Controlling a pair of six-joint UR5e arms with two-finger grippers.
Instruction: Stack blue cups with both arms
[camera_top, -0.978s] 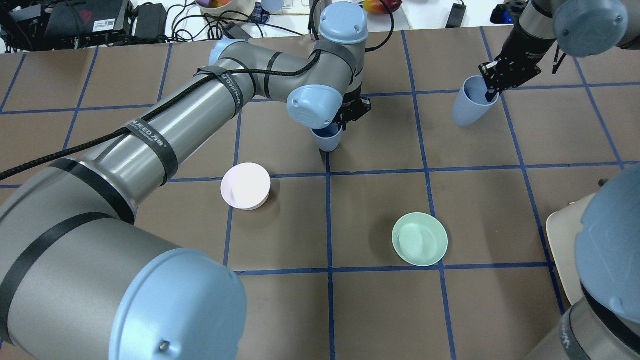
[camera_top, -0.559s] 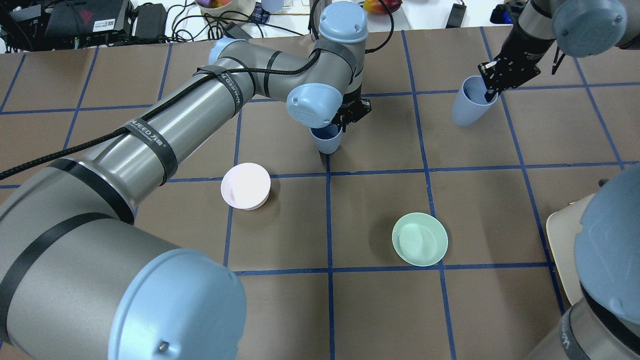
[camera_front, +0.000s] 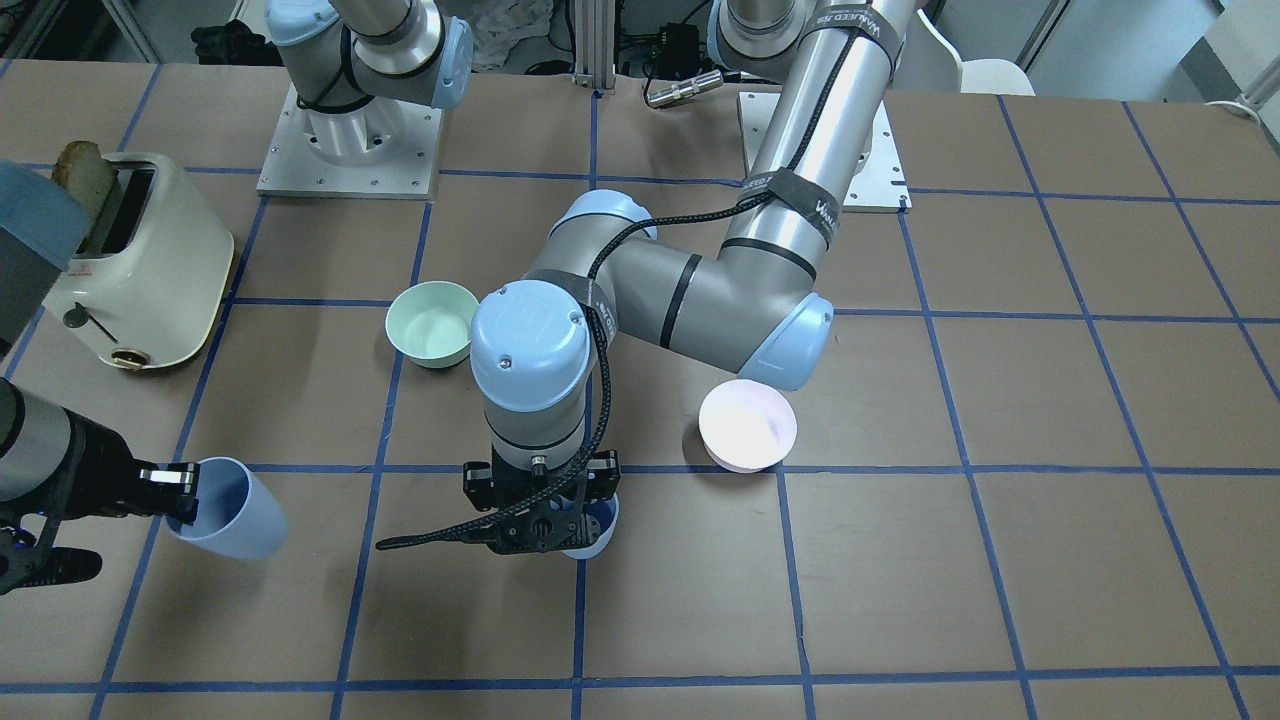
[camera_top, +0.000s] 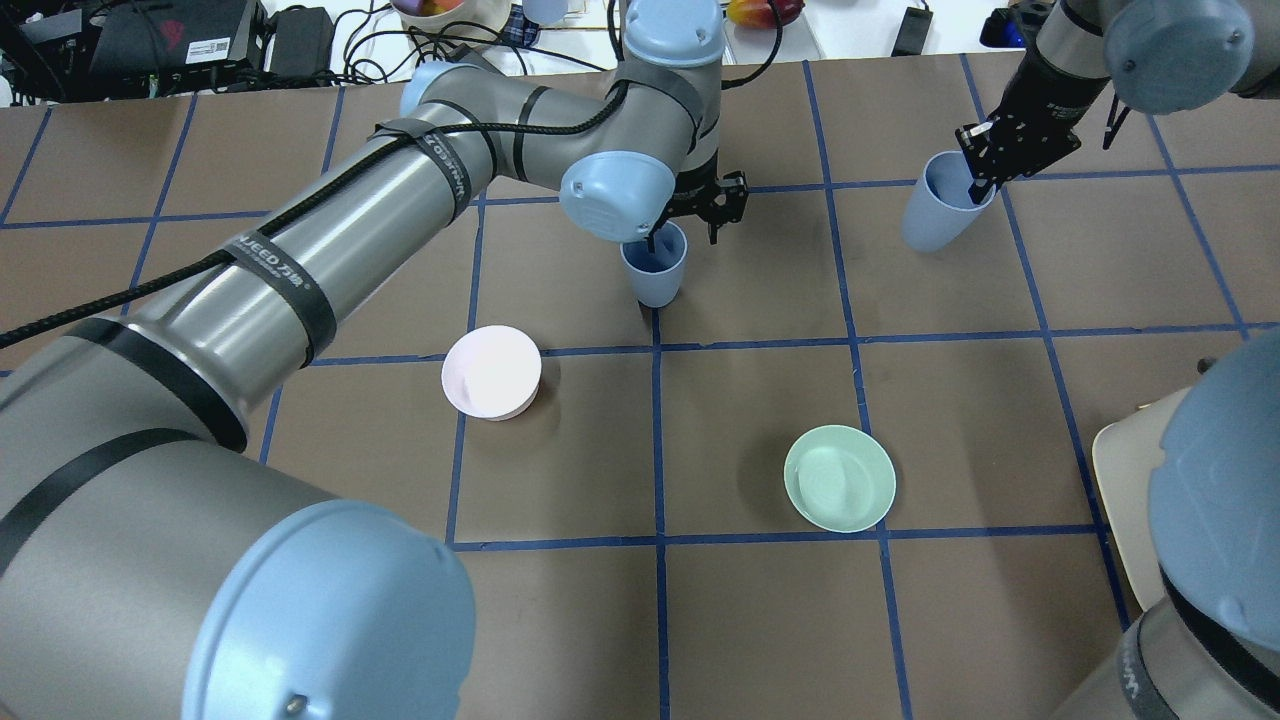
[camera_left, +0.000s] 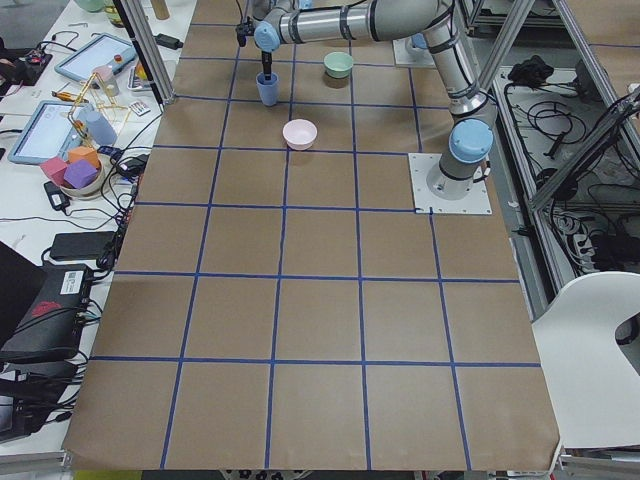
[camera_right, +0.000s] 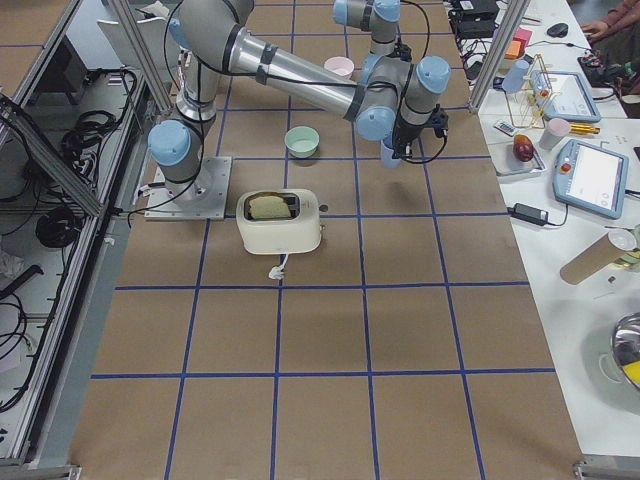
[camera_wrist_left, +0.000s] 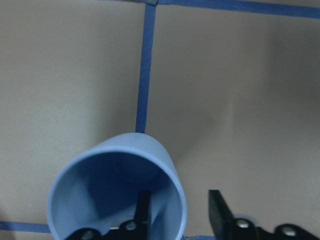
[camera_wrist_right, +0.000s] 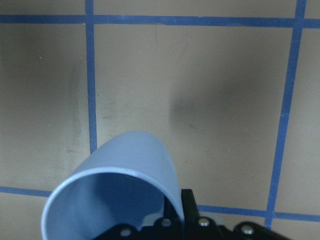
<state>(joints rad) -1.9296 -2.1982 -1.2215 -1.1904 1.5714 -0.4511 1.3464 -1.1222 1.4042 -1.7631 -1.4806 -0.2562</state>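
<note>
I see the left gripper (camera_top: 684, 236) now released, jaws apart astride the centre pale-blue plastic tumbler (camera_top: 653, 272): base set. Right gripper (camera_top: 978, 180) clamps the upper-right twin tumbler (camera_top: 935, 215).

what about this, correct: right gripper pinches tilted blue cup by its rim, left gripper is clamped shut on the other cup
No. The left gripper is open: the left wrist view shows its fingers straddling the wall of the other cup, clear of it. The right gripper pinches the tilted cup by its rim.
</note>
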